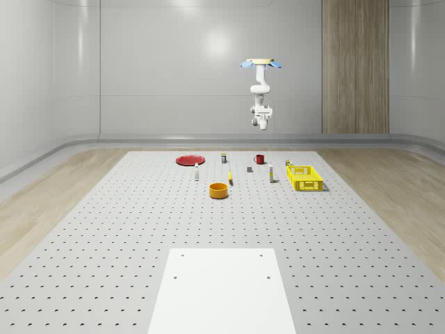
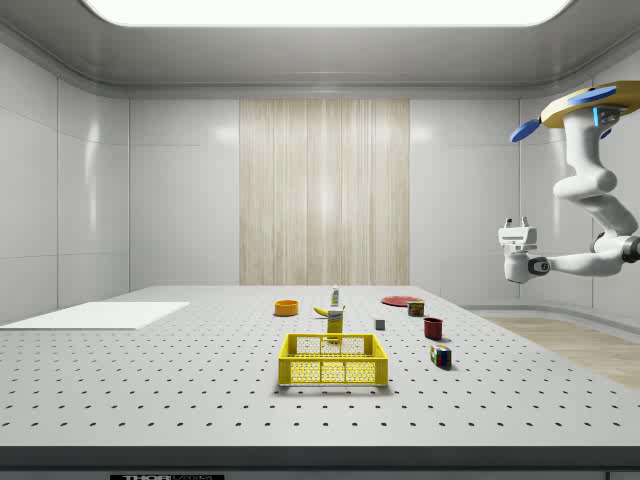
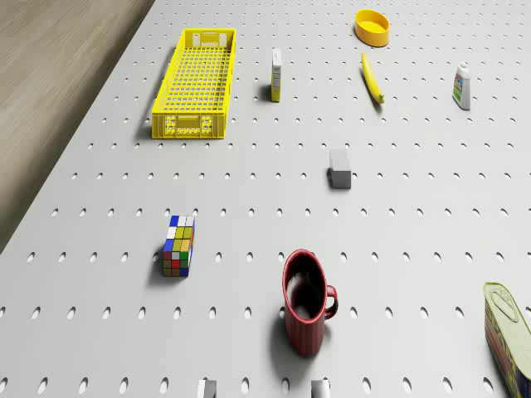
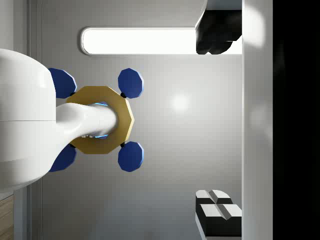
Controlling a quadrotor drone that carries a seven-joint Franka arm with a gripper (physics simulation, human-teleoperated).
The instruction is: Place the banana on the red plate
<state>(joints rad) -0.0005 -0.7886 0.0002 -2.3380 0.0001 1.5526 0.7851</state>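
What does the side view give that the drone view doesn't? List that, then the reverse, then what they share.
Side view's extras: the drone hovering high over the mug's end of the table, the gripper held up in the air, open, the red plate, and the white panel. Drone view's extras: the hollow inside of the red mug and the mesh floor of the yellow crate. Shared: banana, orange bowl, Rubik's cube, grey block.
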